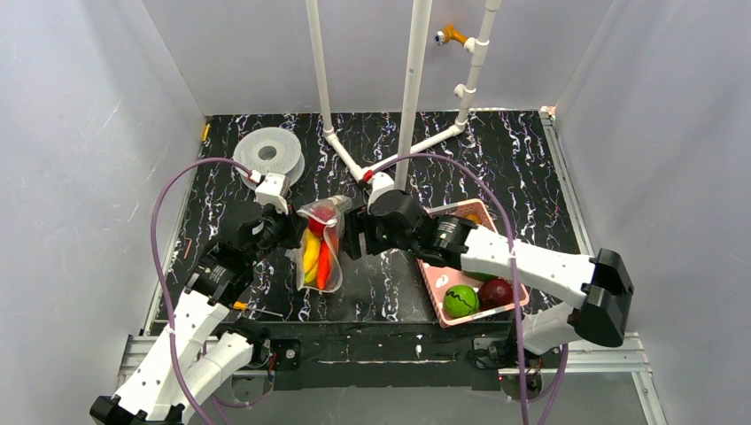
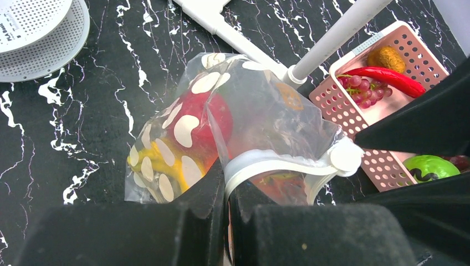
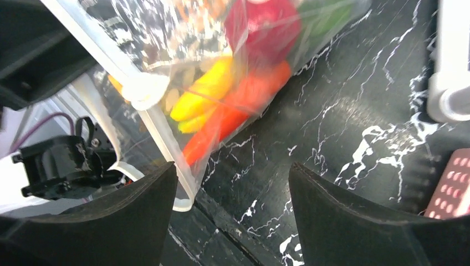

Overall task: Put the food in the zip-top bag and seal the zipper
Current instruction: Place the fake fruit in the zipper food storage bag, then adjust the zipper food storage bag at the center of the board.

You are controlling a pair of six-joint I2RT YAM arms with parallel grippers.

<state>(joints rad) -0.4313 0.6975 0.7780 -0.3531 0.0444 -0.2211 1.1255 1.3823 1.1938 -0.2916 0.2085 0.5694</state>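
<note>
The zip-top bag (image 1: 322,246), clear with white dots, hangs lifted between the two grippers. It holds a red tomato (image 2: 206,117), a yellow banana (image 3: 206,90), an orange carrot (image 3: 235,117) and a green piece (image 3: 321,15). My left gripper (image 1: 294,232) is shut on the zipper (image 2: 266,160) at the bag's mouth edge; the strip runs to a white round slider (image 2: 345,157). My right gripper (image 1: 355,235) is open beside the bag. Its left finger (image 3: 127,216) is at the zipper's end (image 3: 166,144), and nothing lies between its jaws.
A pink slatted basket (image 1: 430,282) at the right holds a red chilli (image 2: 388,78), grapes (image 2: 357,88), a green ball (image 1: 460,301) and a dark red fruit (image 1: 496,292). White pipes (image 1: 412,88) stand behind the bag. A grey-white spool (image 1: 268,152) lies far left.
</note>
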